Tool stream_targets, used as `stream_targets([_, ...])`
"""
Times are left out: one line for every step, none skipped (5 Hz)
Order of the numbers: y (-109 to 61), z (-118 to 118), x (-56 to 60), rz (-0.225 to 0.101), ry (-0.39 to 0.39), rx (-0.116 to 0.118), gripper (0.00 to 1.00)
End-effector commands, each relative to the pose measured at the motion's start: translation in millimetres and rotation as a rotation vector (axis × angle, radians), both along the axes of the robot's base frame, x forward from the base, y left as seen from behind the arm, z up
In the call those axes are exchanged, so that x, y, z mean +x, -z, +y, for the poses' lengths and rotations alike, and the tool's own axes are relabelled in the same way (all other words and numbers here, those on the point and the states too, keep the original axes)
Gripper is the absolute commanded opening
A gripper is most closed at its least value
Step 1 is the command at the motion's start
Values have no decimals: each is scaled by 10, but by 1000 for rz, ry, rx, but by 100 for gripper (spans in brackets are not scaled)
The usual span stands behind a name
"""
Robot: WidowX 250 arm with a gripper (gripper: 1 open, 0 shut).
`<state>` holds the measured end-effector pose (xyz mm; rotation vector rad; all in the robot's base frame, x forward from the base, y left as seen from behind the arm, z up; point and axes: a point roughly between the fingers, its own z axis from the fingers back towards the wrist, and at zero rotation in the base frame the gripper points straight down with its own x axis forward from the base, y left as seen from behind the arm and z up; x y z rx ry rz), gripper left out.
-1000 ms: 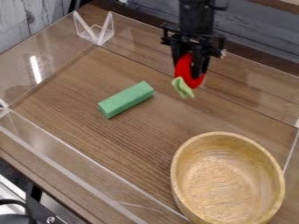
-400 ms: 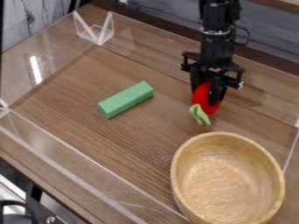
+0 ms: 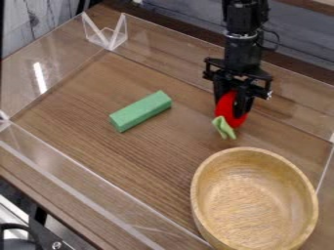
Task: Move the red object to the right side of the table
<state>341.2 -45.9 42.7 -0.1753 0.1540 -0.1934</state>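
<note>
Apparently red object (image 3: 229, 109) clamped in tool (image 3: 233, 107)

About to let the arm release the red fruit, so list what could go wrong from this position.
1. The red object sits low in the shut gripper, close to the wooden bowl; being rounded, it may roll against the rim once freed.
2. Its green leafy end hangs below the fingers and seems to meet the table first, so the fruit could tip sideways on release.

One raised camera looks down across the table (image 3: 92, 156) (fairly near).
</note>
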Motion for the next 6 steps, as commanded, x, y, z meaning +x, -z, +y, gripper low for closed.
stream_targets([-197, 16, 65, -65, -8, -7, 0])
stream_targets([-194, 18, 69, -68, -9, -11, 0])
stream_targets([-193, 22, 74, -70, -11, -14, 0])
stream_targets([-131, 35, 72, -64, -14, -13, 0])
stream_targets([-70, 49, 69, -57, -17, -12, 0])
stream_targets([-14, 60, 67, -52, -21, -11, 0])
